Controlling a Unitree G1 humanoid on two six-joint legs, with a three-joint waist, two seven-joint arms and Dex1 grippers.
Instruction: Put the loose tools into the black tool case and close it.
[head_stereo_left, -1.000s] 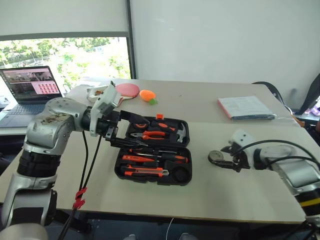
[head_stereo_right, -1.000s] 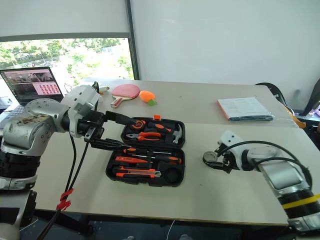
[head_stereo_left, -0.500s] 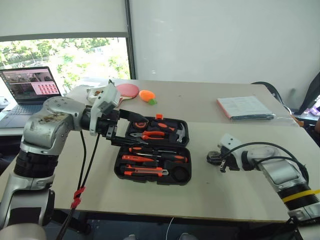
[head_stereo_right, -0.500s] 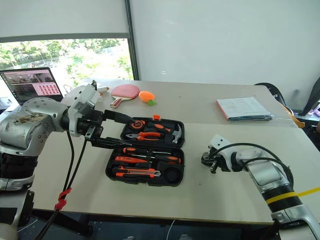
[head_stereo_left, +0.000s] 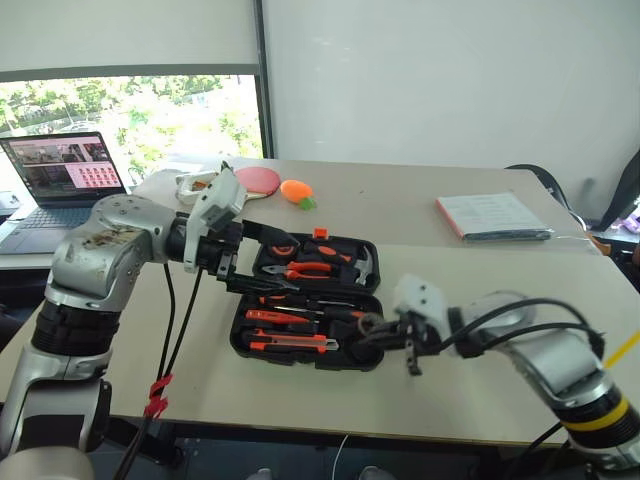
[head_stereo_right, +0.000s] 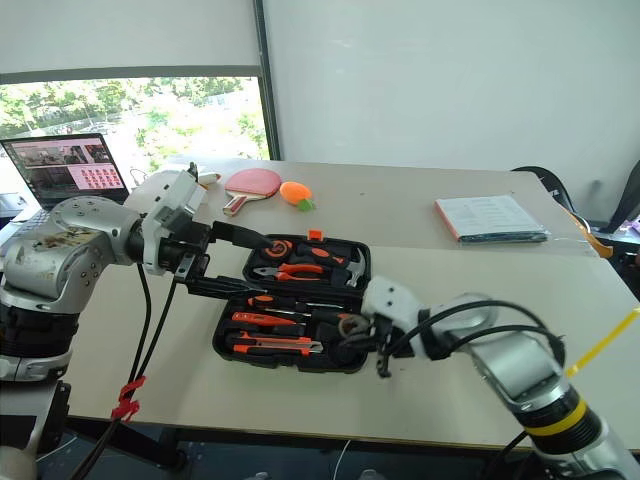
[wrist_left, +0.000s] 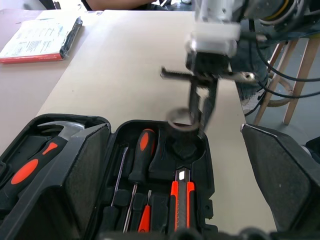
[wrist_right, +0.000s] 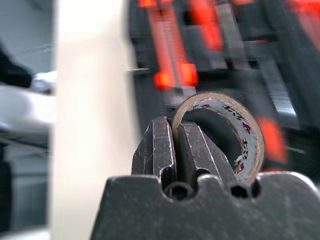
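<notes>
Tape roll (wrist_right: 235, 135) — pinched by its rim in the right gripper (head_stereo_right: 352, 330), hanging over the open case's (head_stereo_right: 292, 300) round recess; left gripper (head_stereo_right: 215, 262) spread wide — thin pinch risks slipping, dropping it outside.

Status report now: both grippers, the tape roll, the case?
Right gripper shut on tape roll, above round recess of open case. Left gripper open, over case's left side. Nothing blocking the recess.
</notes>
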